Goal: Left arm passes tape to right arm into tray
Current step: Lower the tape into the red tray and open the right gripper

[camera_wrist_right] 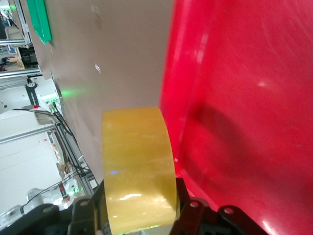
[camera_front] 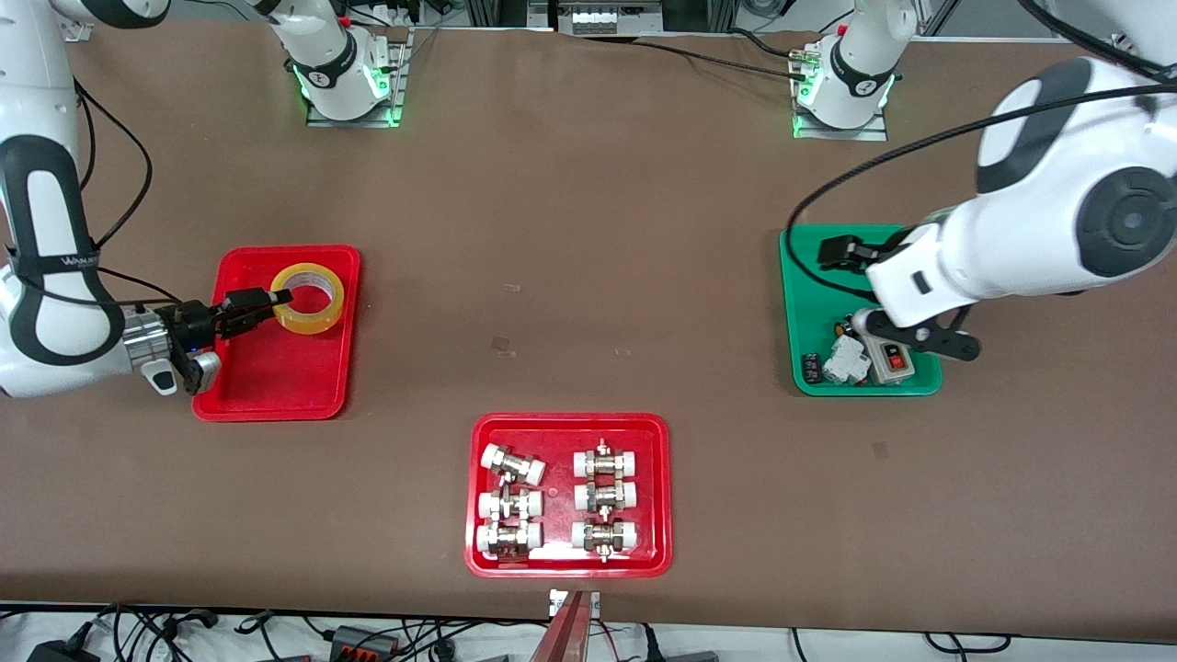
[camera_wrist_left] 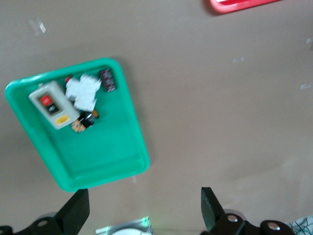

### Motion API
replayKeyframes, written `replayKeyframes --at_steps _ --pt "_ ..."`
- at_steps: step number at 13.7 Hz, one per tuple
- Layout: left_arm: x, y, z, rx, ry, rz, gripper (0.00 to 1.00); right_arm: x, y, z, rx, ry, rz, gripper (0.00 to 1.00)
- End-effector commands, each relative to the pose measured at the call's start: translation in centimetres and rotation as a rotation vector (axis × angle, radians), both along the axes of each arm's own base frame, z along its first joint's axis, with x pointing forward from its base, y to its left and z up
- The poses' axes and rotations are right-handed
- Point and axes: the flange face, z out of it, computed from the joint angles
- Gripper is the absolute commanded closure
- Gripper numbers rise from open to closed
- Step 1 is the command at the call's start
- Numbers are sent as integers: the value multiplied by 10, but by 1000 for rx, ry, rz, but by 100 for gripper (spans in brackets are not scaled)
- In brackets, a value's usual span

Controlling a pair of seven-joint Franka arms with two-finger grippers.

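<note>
Brown counter, three trays: my right end effector [camera_front: 276,299] carries the tape [camera_front: 308,298] over the plain red tray [camera_front: 276,386].

I clamp the roll through its wall, one finger inside the core, so it hangs roughly flat above the tray, ready to lower. My left end effector [camera_wrist_left: 142,208], released and empty, moves over the green tray [camera_front: 798,276].

Right gripper [camera_front: 276,303] clamped tight, wrist tilted; left gripper [camera_wrist_left: 142,208] spread wide, aloft.

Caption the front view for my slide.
Right gripper holds the tape over the red tray; left gripper moves open above the green tray.
</note>
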Motion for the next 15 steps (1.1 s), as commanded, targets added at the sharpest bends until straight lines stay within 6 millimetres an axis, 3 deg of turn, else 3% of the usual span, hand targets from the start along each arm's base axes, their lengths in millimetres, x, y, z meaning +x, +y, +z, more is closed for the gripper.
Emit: replayKeyframes --at_steps 1,3,4,5,6,7,9,13,15 --pt "0 38 0 19 27 16 0 3 -4 -8 -12 -41 56 100" --pt "2 46 0 55 16 19 0 4 -11 -13 -46 -59 74 100" --pt "2 46 -1 87 7 5 0 2 -13 -19 -58 -53 84 93" --pt "3 47 0 114 -3 -21 0 1 -13 -21 -65 -49 93 59" --pt "5 50 -2 140 -16 -44 0 3 -13 -21 -76 -59 94 17" --pt "5 55 -2 171 -21 -57 0 5 -15 -22 -91 -72 106 0" --pt "6 59 -2 180 -23 -21 0 14 -8 -13 -155 -123 192 0" --pt "1 47 2 215 -30 93 0 40 51 49 -352 -253 422 0" --pt "0 43 1 184 -13 134 0 45 71 75 -419 -285 472 0"
